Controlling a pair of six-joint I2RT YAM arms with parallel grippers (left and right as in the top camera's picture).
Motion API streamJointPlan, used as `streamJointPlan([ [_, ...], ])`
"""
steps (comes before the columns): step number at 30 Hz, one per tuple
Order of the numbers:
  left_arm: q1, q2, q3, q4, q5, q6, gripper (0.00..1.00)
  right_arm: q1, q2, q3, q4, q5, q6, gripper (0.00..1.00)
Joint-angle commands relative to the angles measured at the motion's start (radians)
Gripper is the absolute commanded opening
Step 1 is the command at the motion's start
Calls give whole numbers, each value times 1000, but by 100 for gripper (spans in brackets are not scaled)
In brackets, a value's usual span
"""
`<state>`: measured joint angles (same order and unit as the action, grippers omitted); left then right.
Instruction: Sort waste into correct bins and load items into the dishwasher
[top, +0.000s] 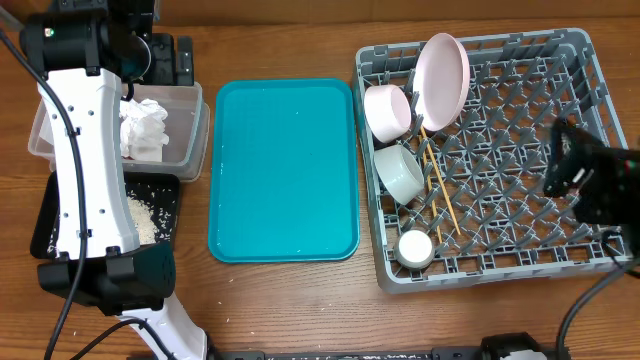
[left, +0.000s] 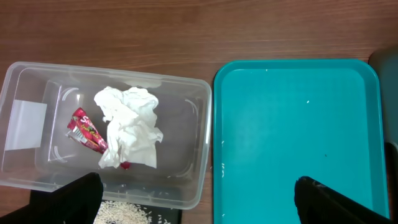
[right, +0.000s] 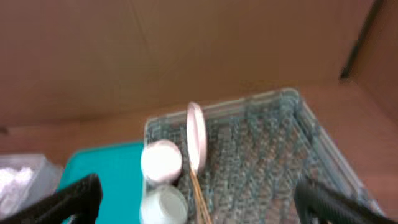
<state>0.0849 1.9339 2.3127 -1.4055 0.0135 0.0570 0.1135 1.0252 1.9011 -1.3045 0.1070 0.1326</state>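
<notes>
The white napkin (left: 129, 124) and red wrapper (left: 87, 130) lie in the clear tub (left: 186, 180); the napkin (top: 145, 128) also shows from overhead. Rice grains (top: 140, 215) lie on the black tray (top: 170, 200). The grey dish rack (top: 520, 150) holds an upright pink plate (top: 443, 80), a pink bowl (top: 388, 110), a pale grey bowl (top: 400, 172), a white cup (top: 415, 247) and chopsticks (top: 438, 190). My left gripper (left: 199, 202) is open and empty, above the tub's far edge. My right gripper (right: 193, 202) is open and empty, high over the rack's right side.
A teal serving tray (top: 284, 170) lies between the tub and the rack, bare except for a few specks. The left arm (top: 85, 150) covers part of the tub and black tray from overhead. Brown walls stand behind the rack.
</notes>
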Motion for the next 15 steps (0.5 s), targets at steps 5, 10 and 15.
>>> streamJointPlan([
  [5,-6,9,18,4,-6,-12,100,-101,-293,-534,394,-113,-95,100],
  [10,-6,9,18,4,-6,-12,100,-135,-524,-1022,785,-185,-71,100],
  [15,-6,9,18,4,-6,-12,100,-135,-743,-1485,1167,-184,55,100],
])
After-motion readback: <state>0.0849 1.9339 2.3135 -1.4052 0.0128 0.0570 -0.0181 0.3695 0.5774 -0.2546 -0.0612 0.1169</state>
